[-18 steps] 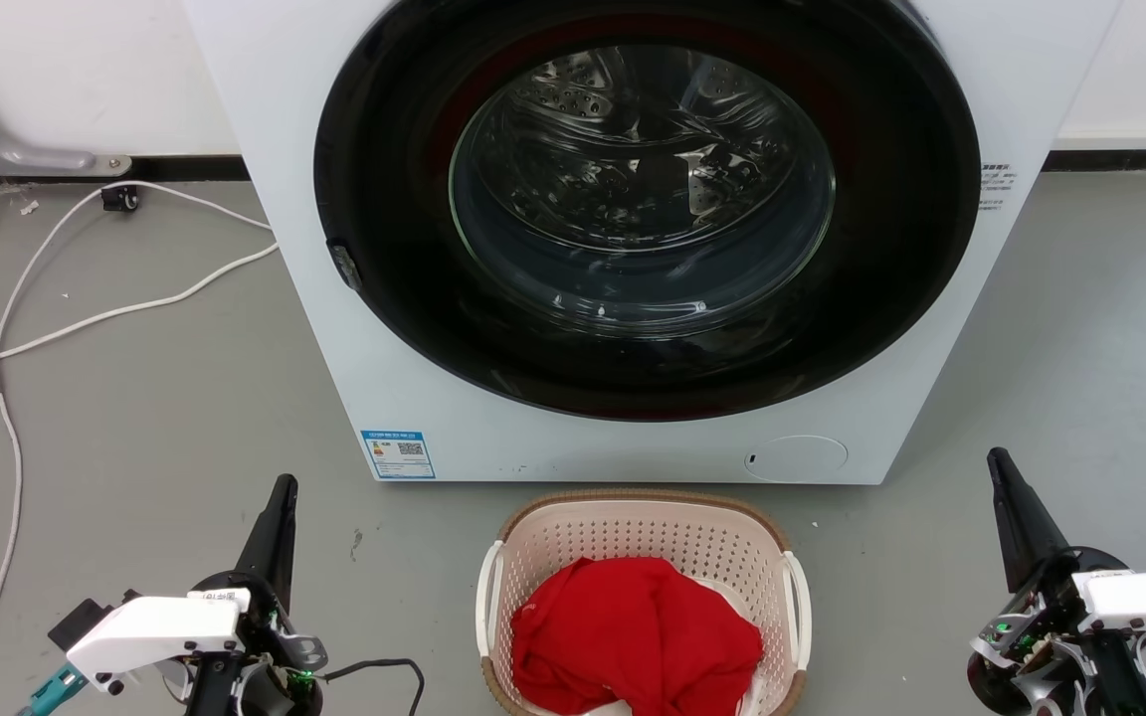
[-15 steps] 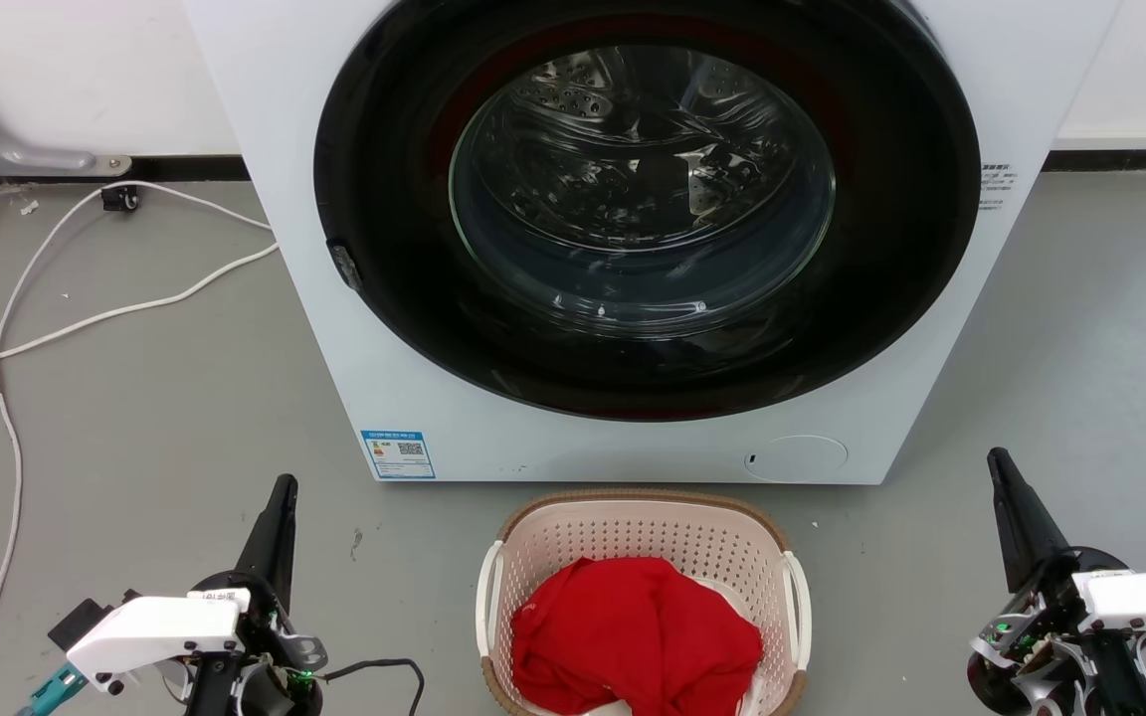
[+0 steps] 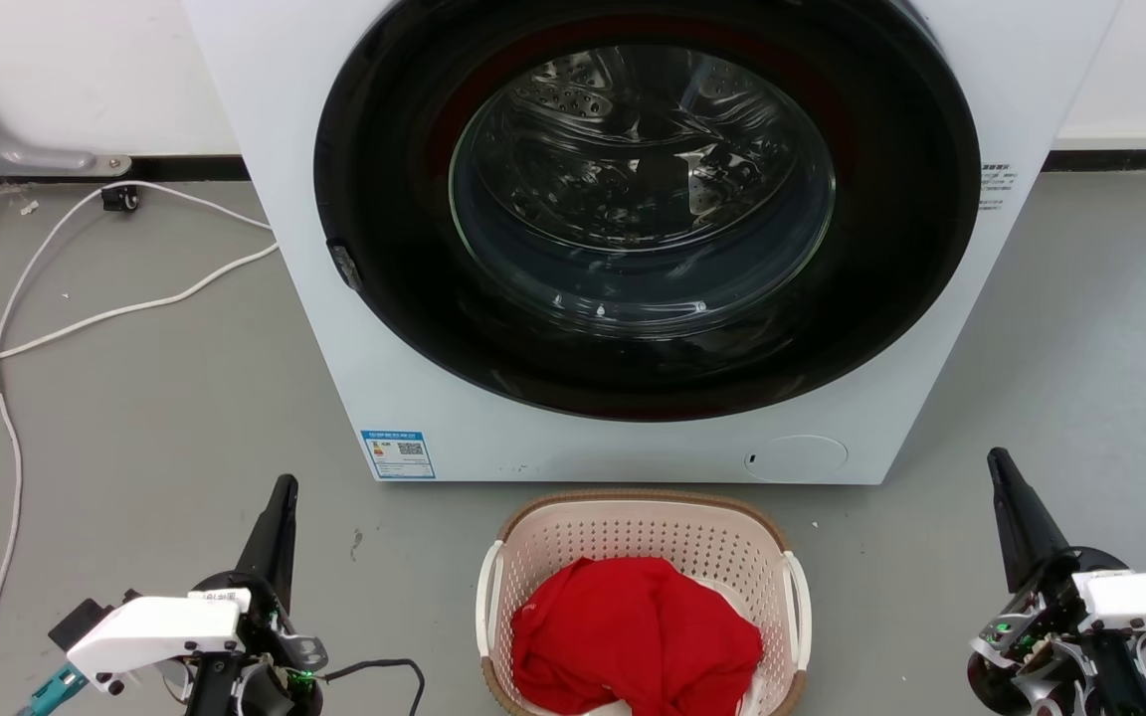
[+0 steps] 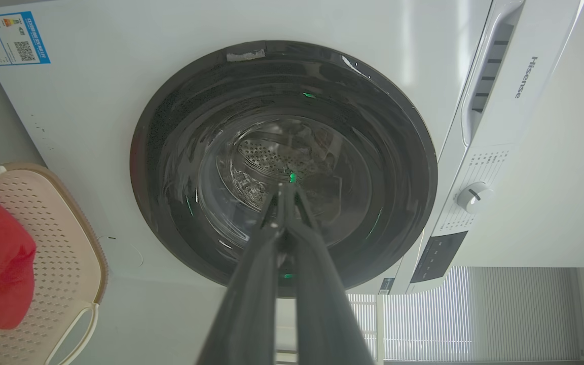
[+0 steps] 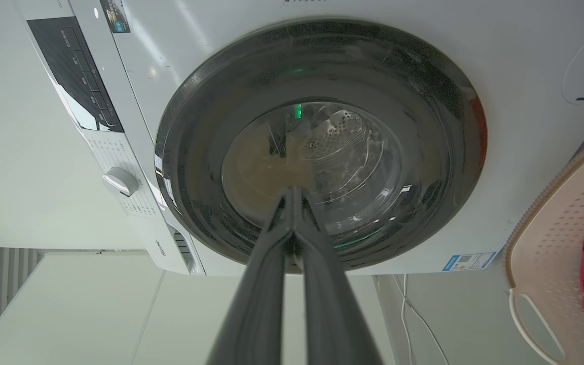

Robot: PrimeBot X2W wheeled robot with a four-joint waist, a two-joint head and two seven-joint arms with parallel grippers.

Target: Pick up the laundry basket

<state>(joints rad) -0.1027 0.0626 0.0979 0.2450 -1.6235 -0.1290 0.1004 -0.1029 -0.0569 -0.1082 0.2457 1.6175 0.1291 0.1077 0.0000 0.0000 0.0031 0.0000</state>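
Observation:
The laundry basket [image 3: 643,532] stands on the grey floor just in front of the washing machine, beige and perforated, with a brown rim and white side handles. A red garment [image 3: 633,631] fills its lower half. The basket's edge also shows in the left wrist view [image 4: 59,253] and in the right wrist view [image 5: 550,238]. My left gripper [image 3: 282,489] is to the basket's left, shut, fingers together and holding nothing. My right gripper [image 3: 997,459] is to the basket's right, also shut and empty. Both are well apart from the basket's handles.
The white washing machine [image 3: 384,398] with its closed round dark door [image 3: 643,199] rises directly behind the basket. White cables [image 3: 86,318] trail over the floor at the left, toward the wall. Open floor lies on both sides of the basket.

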